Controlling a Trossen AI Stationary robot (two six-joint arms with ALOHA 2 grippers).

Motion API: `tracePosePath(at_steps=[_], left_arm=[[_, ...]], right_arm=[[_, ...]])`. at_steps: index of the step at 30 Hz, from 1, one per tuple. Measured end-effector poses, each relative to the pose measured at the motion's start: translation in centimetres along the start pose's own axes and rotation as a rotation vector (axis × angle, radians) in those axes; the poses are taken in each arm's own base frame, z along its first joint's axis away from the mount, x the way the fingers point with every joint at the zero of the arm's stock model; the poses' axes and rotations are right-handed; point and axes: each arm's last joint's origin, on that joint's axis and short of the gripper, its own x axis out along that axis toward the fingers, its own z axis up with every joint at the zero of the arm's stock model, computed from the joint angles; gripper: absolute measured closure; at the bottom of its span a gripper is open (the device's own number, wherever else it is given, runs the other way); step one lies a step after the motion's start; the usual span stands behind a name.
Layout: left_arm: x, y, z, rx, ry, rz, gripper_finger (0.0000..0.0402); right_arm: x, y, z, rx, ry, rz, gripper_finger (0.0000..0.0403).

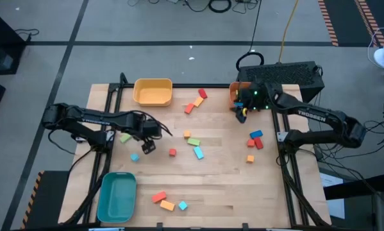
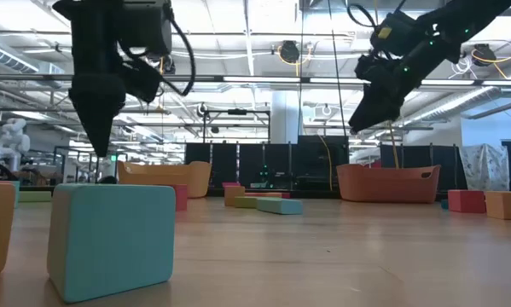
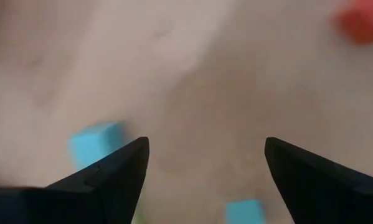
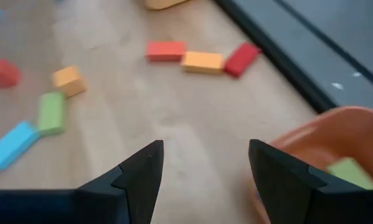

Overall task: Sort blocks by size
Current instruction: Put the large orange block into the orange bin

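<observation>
Blocks lie scattered on the wooden table point(image 1: 224, 183). My left gripper point(image 1: 147, 144) points straight down, open and empty, over the table's left part. A small light-blue block point(image 3: 96, 143) lies just beside one of its fingers, and a green block point(image 1: 125, 137) lies to its left. My right gripper point(image 4: 205, 146) hangs open and empty, slanting down beside the orange bin point(image 4: 323, 146), which holds a green block point(image 4: 351, 171). A red, an orange point(image 4: 202, 61) and another red block lie in a row near the far edge.
A yellow bin point(image 1: 153, 92) stands at the far left and a teal bin point(image 1: 116, 196) at the near left. More blocks lie mid-table point(image 1: 193, 142), at the right point(image 1: 256, 135) and near the front edge point(image 1: 167, 205). A black box point(image 1: 288, 76) stands behind the table.
</observation>
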Motion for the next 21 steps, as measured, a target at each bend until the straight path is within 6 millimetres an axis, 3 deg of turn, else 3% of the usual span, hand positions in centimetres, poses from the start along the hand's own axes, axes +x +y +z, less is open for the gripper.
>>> tracePosePath(at_steps=[4, 9, 16, 21], left_arm=[[-0.2, -1.8, -0.3, 0.09, -0.014, -0.125, 0.008], [-0.6, -5.1, -1.7, 0.056, -0.022, -0.236, 0.008], [-1.6, -10.1, -5.3, -0.092, -0.063, -0.352, 0.008], [-1.9, -13.3, -8.2, -0.122, -0.171, -0.395, 0.008]], right_arm=[[0.3, 2.1, -0.3, -0.013, 0.015, 0.07, 0.0179], [1.1, 4.3, -1.1, 0.01, -0.014, 0.056, 0.0179], [1.6, 7.0, -2.2, 0.072, -0.121, -0.046, 0.0179], [1.4, 8.9, -2.7, 0.075, -0.146, -0.009, 0.0179]])
